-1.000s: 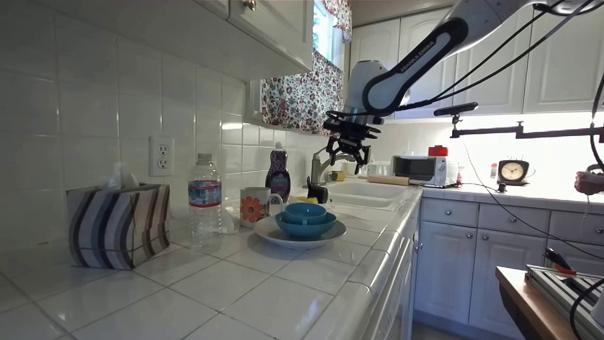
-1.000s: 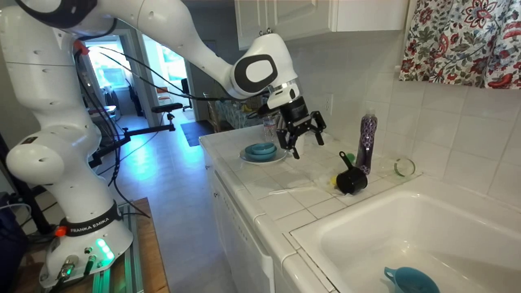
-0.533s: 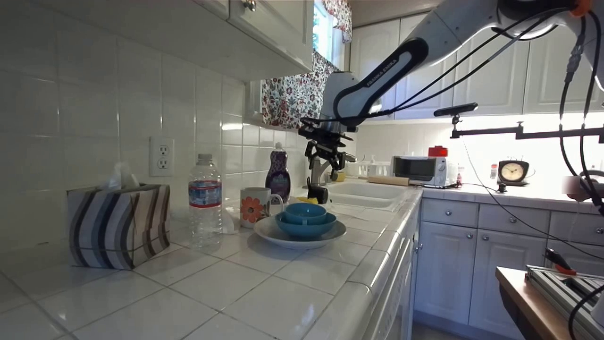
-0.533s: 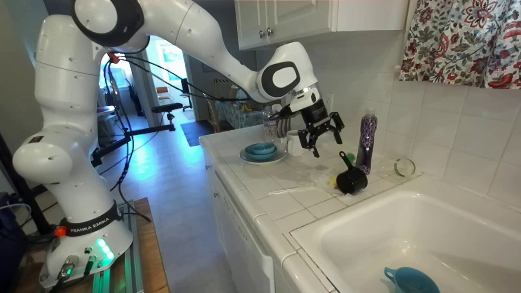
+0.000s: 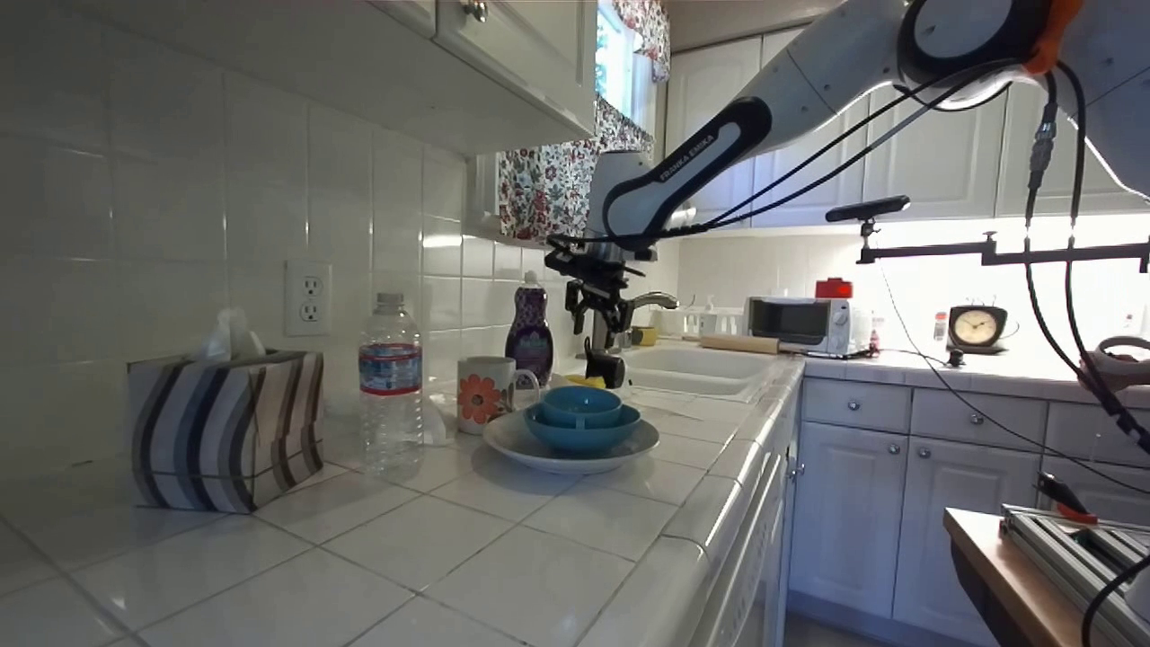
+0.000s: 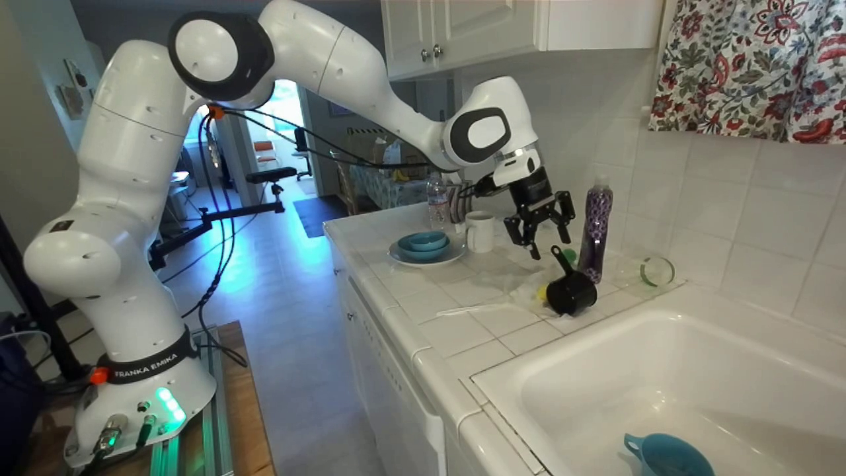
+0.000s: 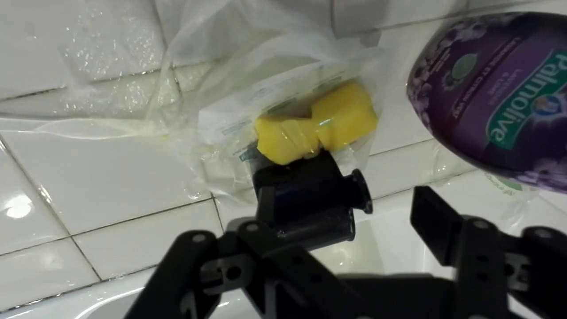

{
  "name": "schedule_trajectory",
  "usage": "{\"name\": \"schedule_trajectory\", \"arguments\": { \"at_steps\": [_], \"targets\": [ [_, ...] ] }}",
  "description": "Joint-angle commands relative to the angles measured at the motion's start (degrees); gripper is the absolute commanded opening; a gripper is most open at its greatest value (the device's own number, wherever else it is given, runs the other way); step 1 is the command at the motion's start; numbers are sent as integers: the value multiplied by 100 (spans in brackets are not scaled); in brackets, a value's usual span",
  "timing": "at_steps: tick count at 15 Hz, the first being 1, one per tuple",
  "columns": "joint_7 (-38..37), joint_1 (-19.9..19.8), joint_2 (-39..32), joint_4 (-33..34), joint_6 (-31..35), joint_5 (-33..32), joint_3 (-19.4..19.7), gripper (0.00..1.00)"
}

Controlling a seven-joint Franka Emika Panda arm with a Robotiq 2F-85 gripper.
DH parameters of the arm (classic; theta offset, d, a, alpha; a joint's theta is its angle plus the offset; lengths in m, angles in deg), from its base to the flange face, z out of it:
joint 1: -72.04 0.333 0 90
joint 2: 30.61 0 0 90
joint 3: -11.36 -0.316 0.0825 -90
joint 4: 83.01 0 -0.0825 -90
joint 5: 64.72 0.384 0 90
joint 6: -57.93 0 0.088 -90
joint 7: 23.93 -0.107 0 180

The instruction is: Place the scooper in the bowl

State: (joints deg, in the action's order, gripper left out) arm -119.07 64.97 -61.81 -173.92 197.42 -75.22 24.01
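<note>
Hovering nr scooper (image 6: 572,294), jaws wide apart, holding nothing, bowl (image 5: 582,438) in both ext. views only

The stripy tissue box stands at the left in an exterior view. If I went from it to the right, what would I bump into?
In an exterior view, left to right: tissue box, water bottle, flowery mug, stacked blue bowls, toaster oven, clock.

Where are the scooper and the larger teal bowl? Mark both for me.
Scooper (image 6: 570,294): in an exterior view, on its rounded cup.
Larger teal bowl (image 5: 584,438): in an exterior view, on its outer wall.
</note>
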Motion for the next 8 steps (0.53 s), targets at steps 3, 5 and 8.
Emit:
{"name": "schedule_trajectory", "arguments": {
  "at_steps": [3, 5, 8],
  "targets": [
    [37, 31, -449, 563, -326, 306, 140, 34],
    [28, 42, -505, 632, -354, 307, 163, 19],
    [20, 54, -541, 722, -398, 295, 182, 4]
  ]
}}
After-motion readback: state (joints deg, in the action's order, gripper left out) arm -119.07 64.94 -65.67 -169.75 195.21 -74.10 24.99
